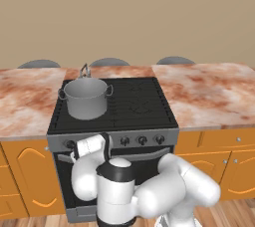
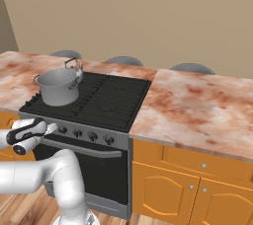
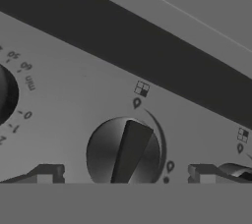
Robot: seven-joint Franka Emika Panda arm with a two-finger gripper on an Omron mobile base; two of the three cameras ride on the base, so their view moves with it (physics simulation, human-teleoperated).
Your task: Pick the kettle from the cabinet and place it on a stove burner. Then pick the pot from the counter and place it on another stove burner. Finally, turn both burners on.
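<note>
- I am finding the pot [image 1: 85, 97] sitting on the front-left burner of the stove [image 1: 144, 116]; it is standing upright, clear of the counter [image 1: 209, 94]; I am judging that placement done.
- I am seeing the kettle [image 1: 85, 71] standing just behind the pot, on the rear-left part of the stove; from the left base view the pot is hiding most of it, only its loop handle and top are showing; the right base view is showing the same arrangement [image 2: 74, 66]; whether it is sitting square on its burner I cannot tell; I am treating that placement as done too.
- I am holding the gripper [image 1: 74, 147] low against the knob strip at the left end of the stove front; its jaws are standing wide apart, grasping nothing.
- In the hand view I am looking straight at a knob [image 3: 125, 152]; the two fingertips [image 3: 47, 173] are flanking it, one on each side, not yet touching it as far as I can tell; a second knob [image 3: 4, 93] is sitting at the left edge.
- I am seeing no flame at either burner; I am judging both still to be switched on; that is the remaining work, starting with closing on this knob and twisting it.
</note>
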